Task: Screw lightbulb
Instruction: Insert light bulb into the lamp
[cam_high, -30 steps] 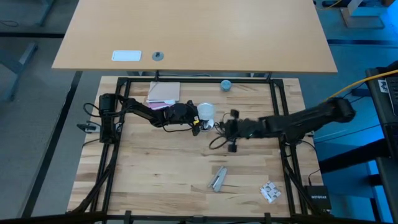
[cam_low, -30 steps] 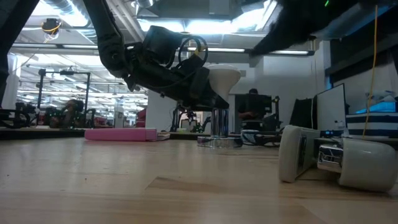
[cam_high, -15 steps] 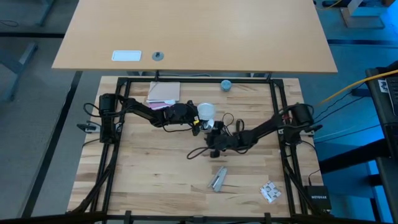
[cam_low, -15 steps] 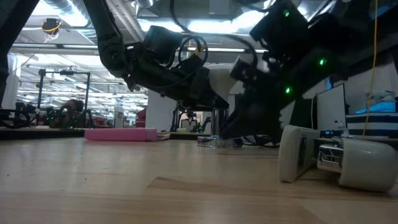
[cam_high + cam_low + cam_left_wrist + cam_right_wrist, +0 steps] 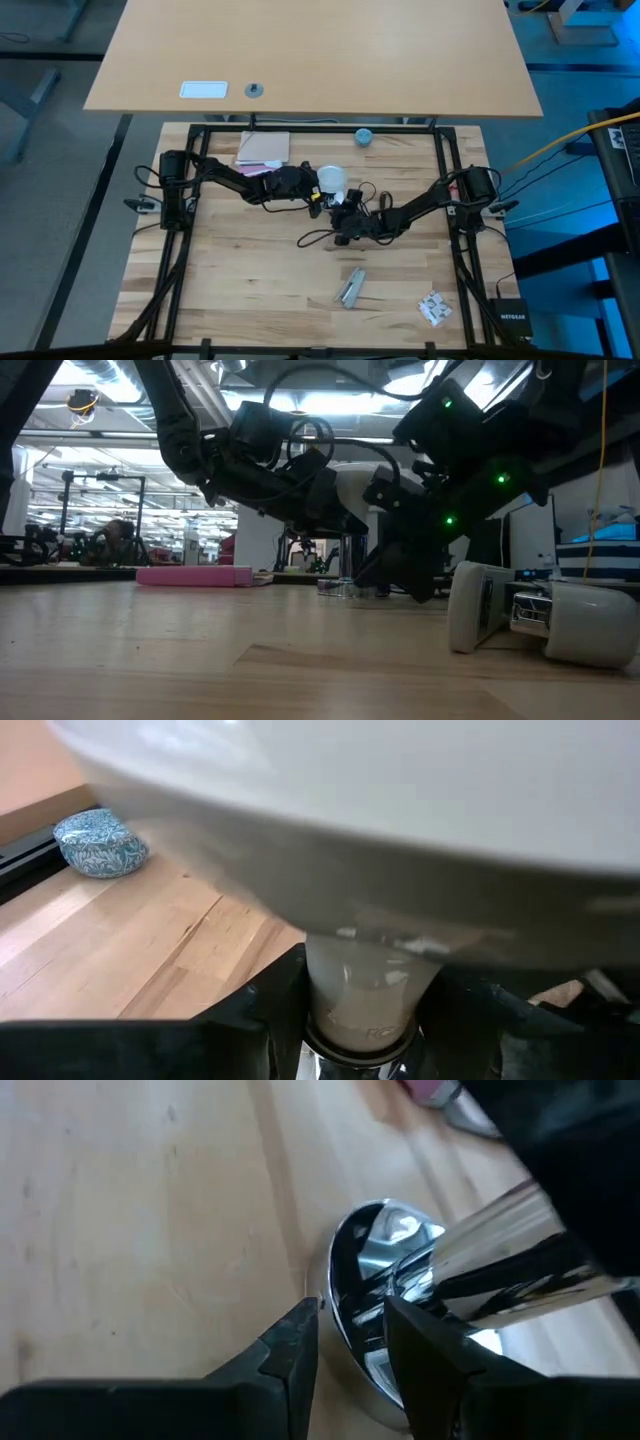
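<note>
The frosted-white lightbulb [image 5: 332, 180] stands globe up [image 5: 360, 482], its neck [image 5: 365, 985] on top of the silvery socket's upright tube [image 5: 352, 555]. The socket's round base [image 5: 365, 1295] rests on the table. My left gripper [image 5: 320, 189] comes from the left and is shut on the bulb. My right gripper [image 5: 350, 1320] is low at the socket's base and open. Its fingers stand on either side of the base's rim, and I cannot tell whether they touch it. My left gripper pinches the bulb's narrow neck [image 5: 318, 995] between its two fingers [image 5: 275, 1010], just above the socket's top. The fingers come from the table's left, slanting slightly down, and lie across the neck. The bulb stays upright, globe above the fingers.
A pink pad [image 5: 263, 148] lies at the far left and a blue-grey round cap [image 5: 363, 136] at the far edge. A small metal piece [image 5: 350, 287] and a crumpled white packet [image 5: 433, 308] lie toward the near right. Bare wood stretches across the near left.
My right gripper has come down from well above the table to the socket's base, shifting toward the table's left and tipping further downward. Its finger gap looks unchanged. The right arm's black cable has moved toward the left with it.
</note>
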